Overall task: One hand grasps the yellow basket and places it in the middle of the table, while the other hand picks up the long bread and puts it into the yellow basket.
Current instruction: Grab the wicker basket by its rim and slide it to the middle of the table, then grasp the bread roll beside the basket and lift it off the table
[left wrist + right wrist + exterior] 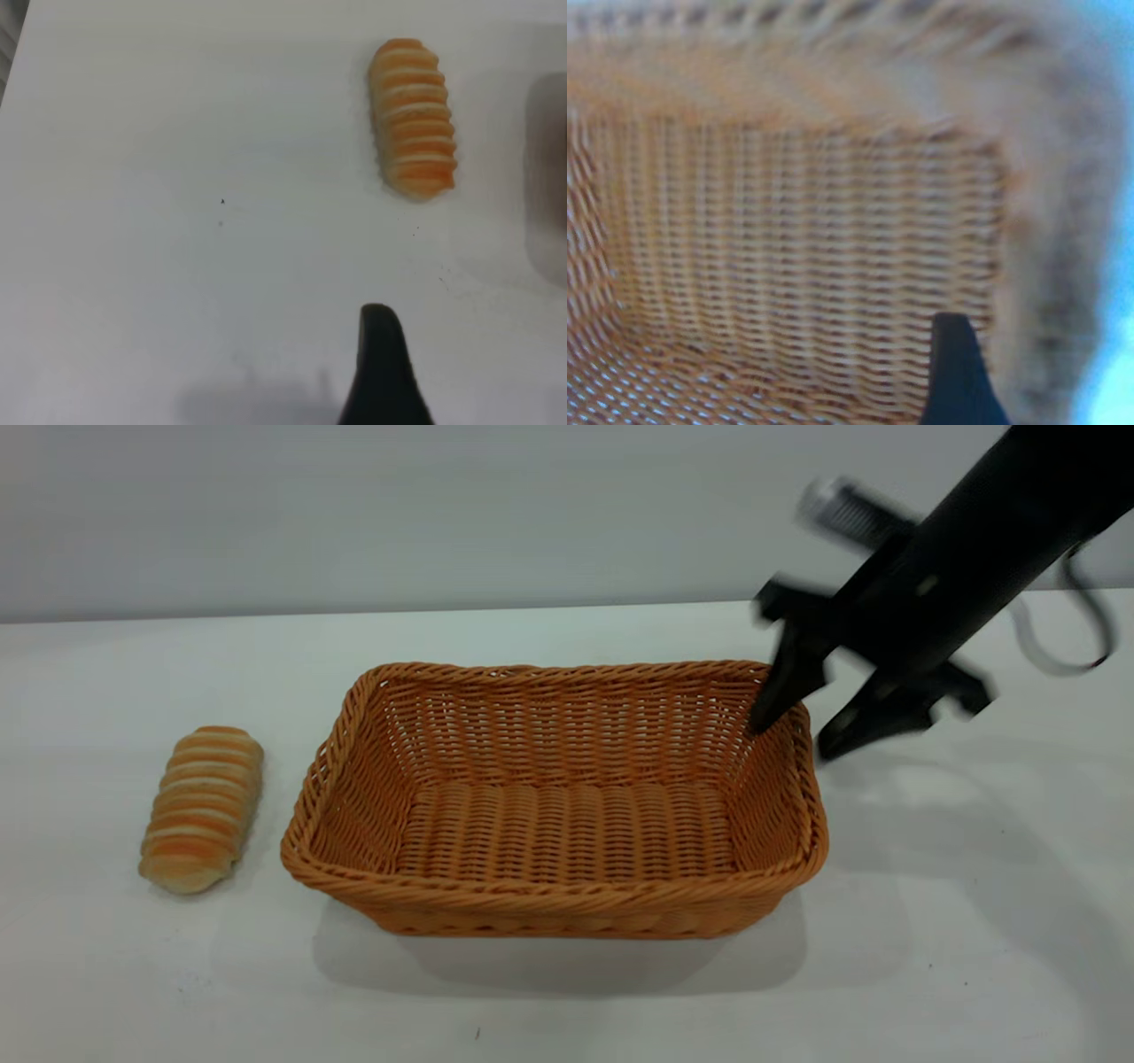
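The yellow basket [556,903] stands upright and empty in the middle of the table [974,921]. The long bread [202,808] lies on the table just left of the basket, apart from it. My right gripper [795,735] is open and straddles the basket's right rim near its back corner, one finger inside and one outside. The right wrist view shows the basket's woven inside [815,248] and one dark finger [955,372]. The left arm is out of the exterior view. Its wrist view shows one finger [381,363] above the bare table, with the bread [412,117] some way ahead, untouched.
Bare white tabletop surrounds the basket, with a few tiny dark specks [221,202]. A pale wall runs behind the table's far edge [354,613]. The right arm [992,540] slants down from the upper right with a loose cable.
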You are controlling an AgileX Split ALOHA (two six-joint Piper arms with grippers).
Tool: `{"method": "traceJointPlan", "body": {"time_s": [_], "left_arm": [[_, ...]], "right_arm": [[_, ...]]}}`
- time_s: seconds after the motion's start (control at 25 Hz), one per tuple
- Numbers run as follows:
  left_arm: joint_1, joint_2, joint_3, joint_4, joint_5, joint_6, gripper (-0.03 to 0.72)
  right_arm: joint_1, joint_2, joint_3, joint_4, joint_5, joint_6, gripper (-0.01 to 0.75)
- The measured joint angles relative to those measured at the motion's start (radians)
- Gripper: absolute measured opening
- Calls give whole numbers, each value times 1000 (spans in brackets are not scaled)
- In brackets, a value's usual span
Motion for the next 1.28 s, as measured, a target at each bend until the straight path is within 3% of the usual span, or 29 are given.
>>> {"method": "traceJointPlan", "body": {"time_s": [0.24,0.52,0.64,0.96,1.28], "left_arm": [[0,0,0,0,2,-30,573],[0,151,-9,0,5,-49,573],[0,264,-57,0,3,-41,573],[0,659,-200,0,-59,-34,573],[1,1055,-221,-7,-359,-22,561]], "right_arm": [[-176,-141,0,-167,227,-31,536],[-188,-346,1,-718,385,190,536],[-190,-439,6,-858,439,301,536],[-171,-653,136,-893,454,348,536],[-114,-690,159,-891,452,348,536]]}}
